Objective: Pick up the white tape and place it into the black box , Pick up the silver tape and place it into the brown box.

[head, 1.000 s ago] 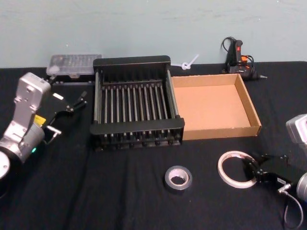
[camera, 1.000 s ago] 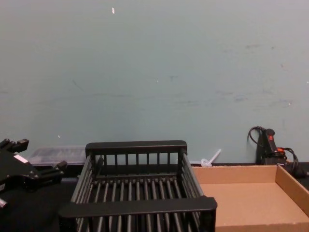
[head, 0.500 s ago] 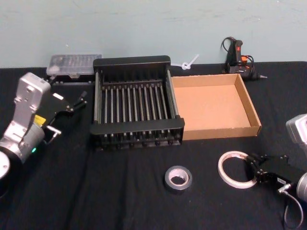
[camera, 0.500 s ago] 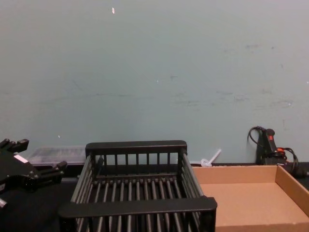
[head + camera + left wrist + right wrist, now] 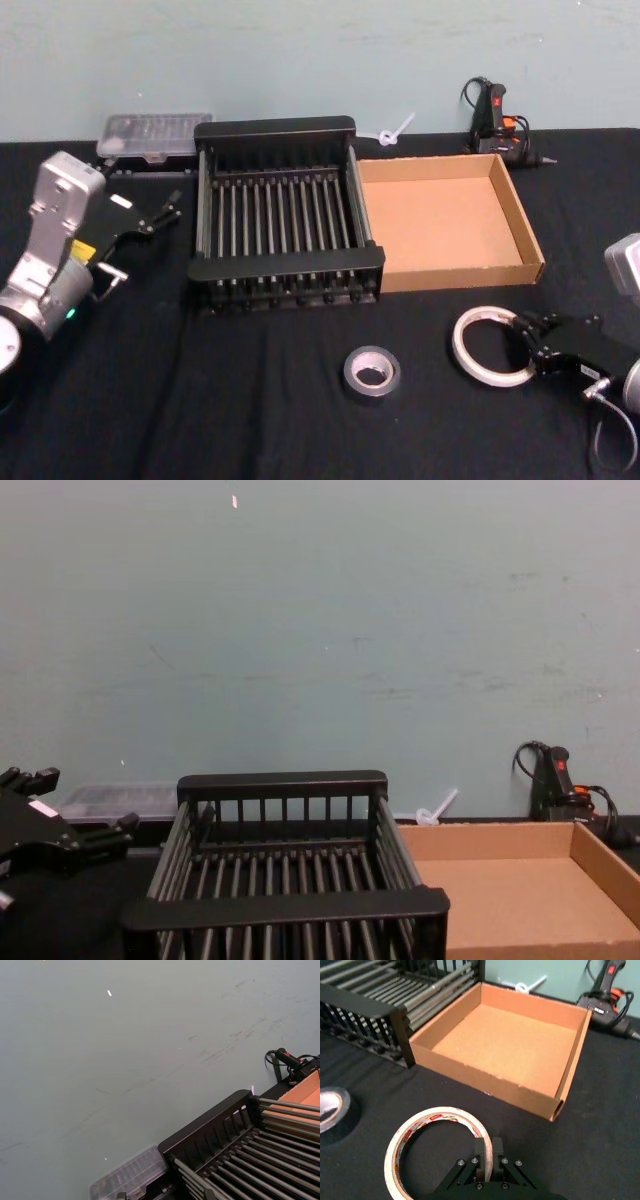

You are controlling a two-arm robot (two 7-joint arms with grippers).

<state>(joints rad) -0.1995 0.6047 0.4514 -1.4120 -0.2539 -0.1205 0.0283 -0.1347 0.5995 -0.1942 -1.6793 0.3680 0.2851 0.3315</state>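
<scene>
The white tape (image 5: 488, 345) is a flat ring at the table's front right. My right gripper (image 5: 523, 337) is shut on its near-right rim, and in the right wrist view the fingers (image 5: 481, 1152) pinch the white tape (image 5: 410, 1135) from inside and outside. The silver tape (image 5: 371, 371) lies flat to its left, also seen as the silver tape (image 5: 329, 1108). Behind them stand the black box (image 5: 286, 264) and, right beside it, the brown box (image 5: 440, 225), both holding nothing. My left gripper (image 5: 158, 214) hangs open left of the black box.
A clear plastic case (image 5: 155, 134) lies beside the black box at the back left. A glue gun (image 5: 495, 118) with a cable and a white plastic piece (image 5: 394, 131) lie behind the brown box. Black cloth covers the table.
The white tape has shifted a little toward the boxes with my right gripper on its rim. The left arm and the silver tape have stayed put.
</scene>
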